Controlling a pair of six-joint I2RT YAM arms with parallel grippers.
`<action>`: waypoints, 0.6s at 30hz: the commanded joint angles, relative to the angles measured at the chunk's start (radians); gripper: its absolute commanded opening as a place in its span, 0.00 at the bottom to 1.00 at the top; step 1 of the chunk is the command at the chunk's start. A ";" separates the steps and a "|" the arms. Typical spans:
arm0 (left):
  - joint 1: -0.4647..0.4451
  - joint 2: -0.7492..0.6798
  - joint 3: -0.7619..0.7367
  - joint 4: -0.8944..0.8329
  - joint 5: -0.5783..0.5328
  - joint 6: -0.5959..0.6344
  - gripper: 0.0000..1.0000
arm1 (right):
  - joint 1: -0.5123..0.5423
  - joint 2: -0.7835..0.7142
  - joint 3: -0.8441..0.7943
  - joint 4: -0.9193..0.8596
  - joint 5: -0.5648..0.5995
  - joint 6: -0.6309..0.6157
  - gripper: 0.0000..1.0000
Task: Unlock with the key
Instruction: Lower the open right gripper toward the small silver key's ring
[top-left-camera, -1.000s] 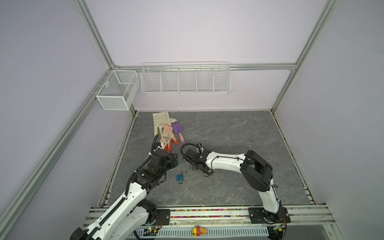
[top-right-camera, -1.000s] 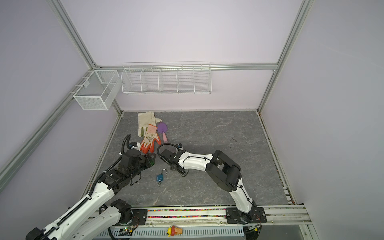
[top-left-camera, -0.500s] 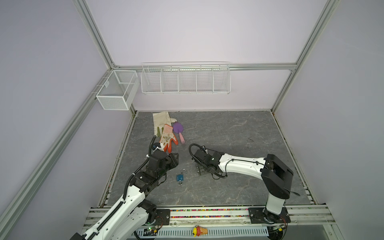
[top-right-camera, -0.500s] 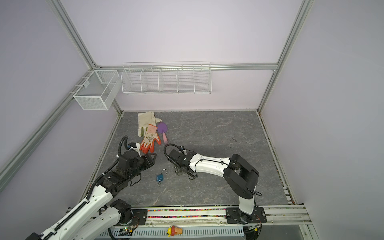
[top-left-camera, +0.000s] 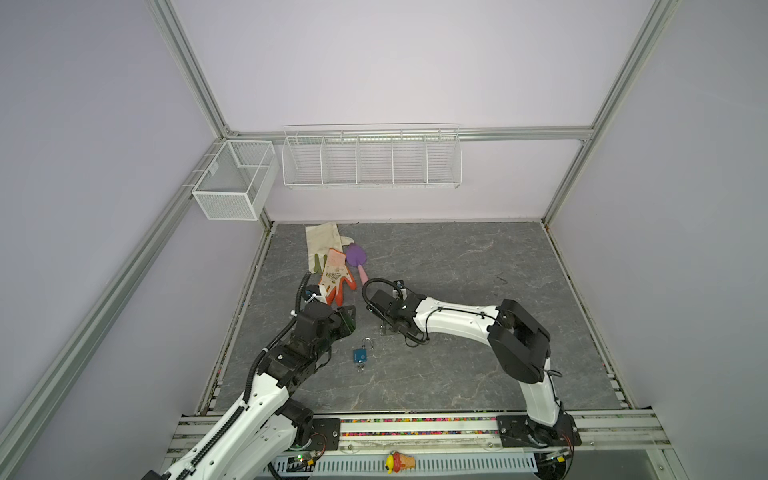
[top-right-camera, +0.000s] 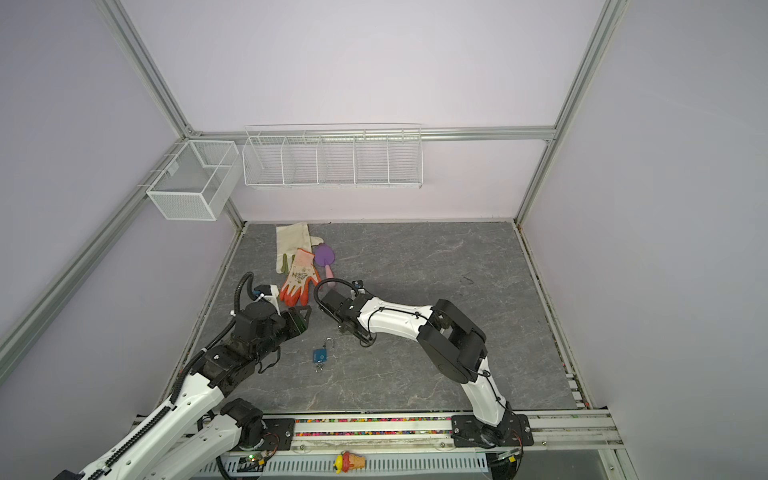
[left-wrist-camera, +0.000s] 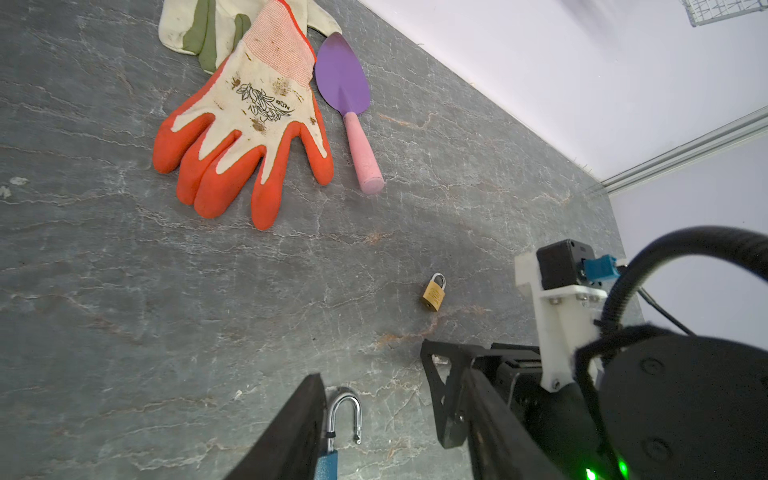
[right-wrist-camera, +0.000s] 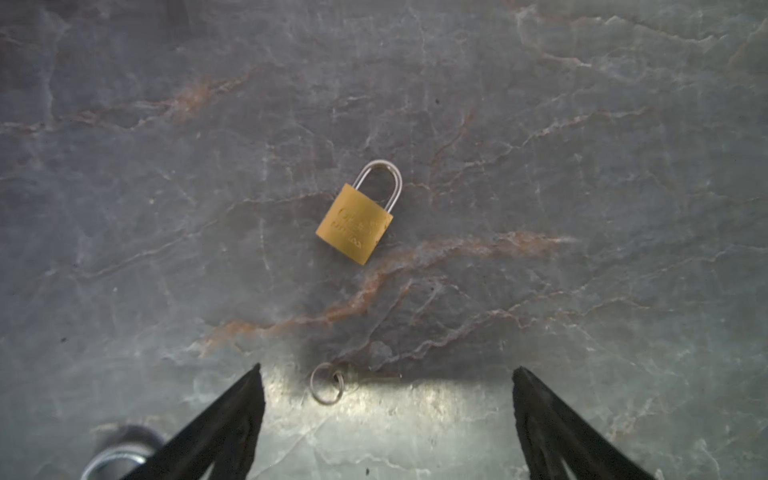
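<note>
A brass padlock (right-wrist-camera: 355, 222) lies flat on the grey floor with its shackle shut; it also shows in the left wrist view (left-wrist-camera: 434, 293). A small key (right-wrist-camera: 365, 377) on a wire ring lies on the floor just ahead of my right gripper (right-wrist-camera: 386, 368), whose jaws stand wide open over it. A blue padlock (top-left-camera: 360, 354) (top-right-camera: 320, 354) with its shackle (left-wrist-camera: 345, 419) sprung open lies between the arms, a key in its base. My left gripper (top-left-camera: 348, 322) (left-wrist-camera: 390, 374) hovers left of it, open, holding nothing.
An orange-and-white glove (top-left-camera: 334, 276), a cream glove (top-left-camera: 322, 243) and a purple trowel with a pink handle (top-left-camera: 357, 259) lie at the back left. Two white wire baskets (top-left-camera: 372, 158) (top-left-camera: 232, 185) hang on the walls. My right gripper (top-left-camera: 386, 329) is close to the left one.
The right arm's elbow swung out to the right and came back, while its gripper stayed near the same spot. The left gripper barely shifted. The blue padlock has not moved.
</note>
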 joint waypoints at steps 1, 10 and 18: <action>0.004 0.031 0.036 0.005 -0.014 0.036 0.54 | -0.016 0.029 0.024 -0.045 0.069 0.077 0.95; 0.004 0.060 0.036 0.044 0.031 0.050 0.54 | -0.019 0.100 0.064 -0.078 0.075 0.097 0.95; 0.004 0.056 0.035 0.035 0.051 0.043 0.54 | -0.016 0.037 -0.053 -0.063 0.072 0.107 0.95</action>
